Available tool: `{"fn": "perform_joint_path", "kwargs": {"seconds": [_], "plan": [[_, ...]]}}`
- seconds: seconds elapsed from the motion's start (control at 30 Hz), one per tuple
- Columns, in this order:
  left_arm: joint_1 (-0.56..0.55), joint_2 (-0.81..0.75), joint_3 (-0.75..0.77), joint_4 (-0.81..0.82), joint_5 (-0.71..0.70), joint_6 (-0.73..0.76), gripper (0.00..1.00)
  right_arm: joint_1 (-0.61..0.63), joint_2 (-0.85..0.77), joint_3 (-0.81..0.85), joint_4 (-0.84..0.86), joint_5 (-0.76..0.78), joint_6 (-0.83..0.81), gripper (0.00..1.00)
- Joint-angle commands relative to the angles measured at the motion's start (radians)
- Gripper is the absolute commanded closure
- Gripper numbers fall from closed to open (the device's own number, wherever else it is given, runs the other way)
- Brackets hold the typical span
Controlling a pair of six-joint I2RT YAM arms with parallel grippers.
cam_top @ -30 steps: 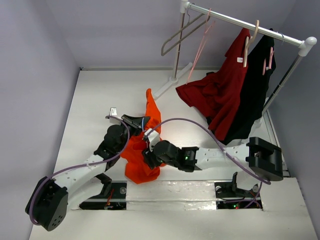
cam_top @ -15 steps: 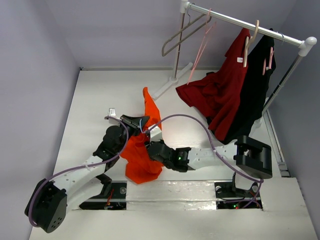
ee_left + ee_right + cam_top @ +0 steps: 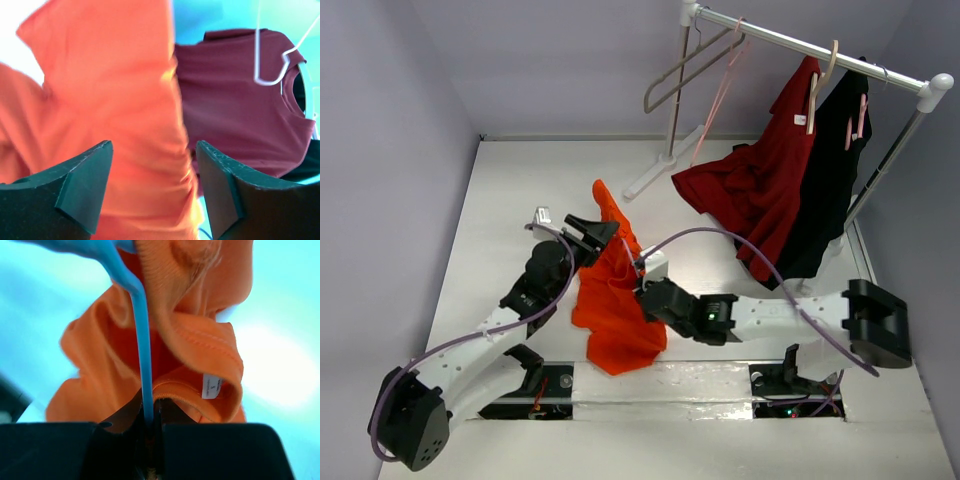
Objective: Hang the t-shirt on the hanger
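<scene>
The bright orange t-shirt (image 3: 615,305) hangs bunched between my two arms, near the table's front edge. My left gripper (image 3: 591,232) sits at its upper left corner. In the left wrist view that gripper (image 3: 154,150) is open, its fingers (image 3: 85,175) astride the orange cloth (image 3: 110,90) without pinching it. My right gripper (image 3: 150,412) is shut on the thin light-blue hanger (image 3: 144,340), whose bar runs up through the shirt's neck opening. The collar with its white tag (image 3: 211,386) lies just right of the bar. From above, the shirt covers most of the hanger and the fingertips of the right gripper (image 3: 642,278).
A white garment rack (image 3: 800,45) stands at the back right. It carries a dark red shirt (image 3: 750,190), a black garment (image 3: 830,190), a pink hanger (image 3: 720,95) and a beige hanger (image 3: 680,65). The rack's foot (image 3: 655,170) reaches toward the table's middle.
My left gripper has opened and let go of the shirt, moving slightly up. My right gripper has shut on the hanger. The shirt has dropped and spread lower right.
</scene>
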Motion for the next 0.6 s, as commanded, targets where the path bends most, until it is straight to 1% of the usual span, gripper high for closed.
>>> {"fn": "perform_joint_path", "kwargs": {"seconds": [0.0,0.07,0.1,0.2,0.27,0.37,0.4,0.57], "plan": [[0.006,-0.011,0.153,-0.115,-0.08,0.174,0.35,0.007,-0.121,-0.05,-0.077,-0.095,0.0,1.0],[0.015,-0.014,0.176,-0.141,-0.12,0.199,0.34,0.007,-0.194,-0.076,-0.107,-0.12,0.005,1.0],[0.024,-0.013,0.194,-0.158,-0.132,0.212,0.34,0.007,-0.217,-0.09,-0.114,-0.159,0.002,1.0],[0.038,-0.001,0.224,-0.166,-0.149,0.248,0.33,0.007,-0.296,-0.131,-0.139,-0.218,0.003,1.0],[0.07,0.016,0.239,-0.165,-0.138,0.278,0.33,0.007,-0.341,-0.154,-0.159,-0.233,0.009,1.0],[0.115,0.088,0.283,-0.168,-0.102,0.308,0.33,0.007,-0.388,-0.175,-0.163,-0.259,0.014,1.0],[0.115,0.125,0.29,-0.152,-0.064,0.313,0.33,0.007,-0.411,-0.179,-0.166,-0.262,0.014,1.0],[0.136,0.2,0.32,-0.116,-0.036,0.321,0.34,0.007,-0.445,-0.192,-0.177,-0.261,0.02,1.0]]}}
